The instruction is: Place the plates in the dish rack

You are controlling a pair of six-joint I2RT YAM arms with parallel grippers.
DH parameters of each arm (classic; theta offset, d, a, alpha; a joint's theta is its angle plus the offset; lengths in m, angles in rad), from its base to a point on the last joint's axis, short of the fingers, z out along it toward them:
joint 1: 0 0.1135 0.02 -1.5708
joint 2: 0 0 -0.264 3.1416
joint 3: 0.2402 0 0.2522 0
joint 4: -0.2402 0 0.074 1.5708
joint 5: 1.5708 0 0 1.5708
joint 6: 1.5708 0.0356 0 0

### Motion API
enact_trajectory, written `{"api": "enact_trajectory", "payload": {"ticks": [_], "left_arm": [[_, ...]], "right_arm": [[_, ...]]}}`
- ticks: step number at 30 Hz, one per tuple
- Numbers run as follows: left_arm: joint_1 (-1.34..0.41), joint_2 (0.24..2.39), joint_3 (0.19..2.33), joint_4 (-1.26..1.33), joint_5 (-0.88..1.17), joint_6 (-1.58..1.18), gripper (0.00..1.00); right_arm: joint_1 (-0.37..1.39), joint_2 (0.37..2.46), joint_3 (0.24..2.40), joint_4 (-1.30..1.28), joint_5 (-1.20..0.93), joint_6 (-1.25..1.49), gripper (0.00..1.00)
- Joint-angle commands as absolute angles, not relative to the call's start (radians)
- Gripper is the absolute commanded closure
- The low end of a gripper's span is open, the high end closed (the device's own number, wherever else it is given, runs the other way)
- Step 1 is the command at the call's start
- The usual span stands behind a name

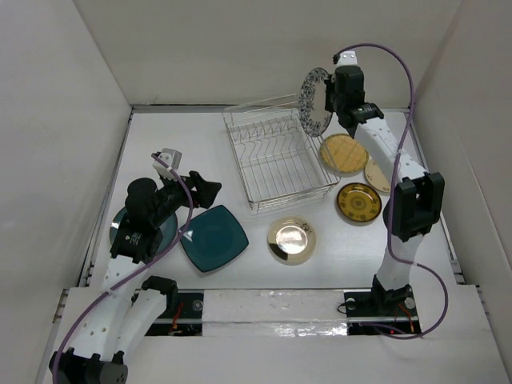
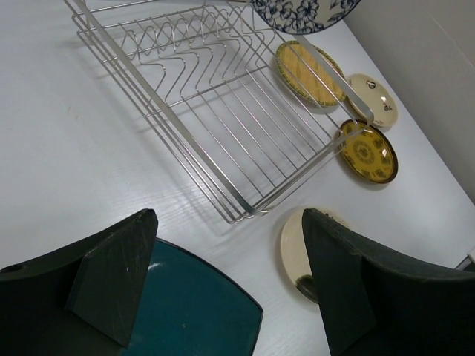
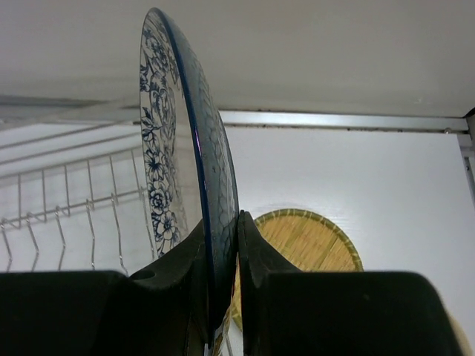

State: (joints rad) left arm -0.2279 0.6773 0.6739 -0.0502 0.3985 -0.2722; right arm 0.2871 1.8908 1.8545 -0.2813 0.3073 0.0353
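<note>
My right gripper (image 1: 332, 102) is shut on the rim of the white plate with blue flowers (image 1: 314, 101), holding it on edge in the air above the far right corner of the silver wire dish rack (image 1: 274, 154). In the right wrist view the plate (image 3: 174, 156) stands upright between my fingers (image 3: 194, 259). My left gripper (image 1: 206, 190) is open and empty above the square dark teal plate (image 1: 213, 237). The round teal plate (image 1: 122, 226) lies under my left arm. The rack (image 2: 223, 111) holds no plates.
A straw-coloured plate (image 1: 344, 154), a cream plate (image 1: 378, 174) and a patterned gold plate (image 1: 358, 203) lie right of the rack. A cream plate (image 1: 291, 240) with a dark patch lies in front of it. White walls close the table at left, back and right.
</note>
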Motion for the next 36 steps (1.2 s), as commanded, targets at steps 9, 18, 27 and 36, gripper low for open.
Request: {"api": "enact_trajectory", "payload": {"ticks": [9, 18, 27, 36], "left_arm": [[-0.232, 0.675, 0.709, -0.029, 0.356, -0.244, 0.24], [-0.232, 0.675, 0.704, -0.031, 0.345, -0.245, 0.24], [-0.232, 0.657, 0.696, -0.026, 0.327, -0.245, 0.27], [-0.232, 0.629, 0.69, -0.02, 0.316, -0.253, 0.81]], "right_arm": [[0.333, 1.928, 1.899, -0.127, 0.365, 0.012, 1.0], [0.445, 1.983, 1.844, -0.098, 0.504, -0.098, 1.0], [0.448, 1.967, 1.847, -0.136, 0.526, -0.06, 0.66], [0.483, 1.666, 1.72, -0.187, 0.349, 0.15, 0.2]]}}
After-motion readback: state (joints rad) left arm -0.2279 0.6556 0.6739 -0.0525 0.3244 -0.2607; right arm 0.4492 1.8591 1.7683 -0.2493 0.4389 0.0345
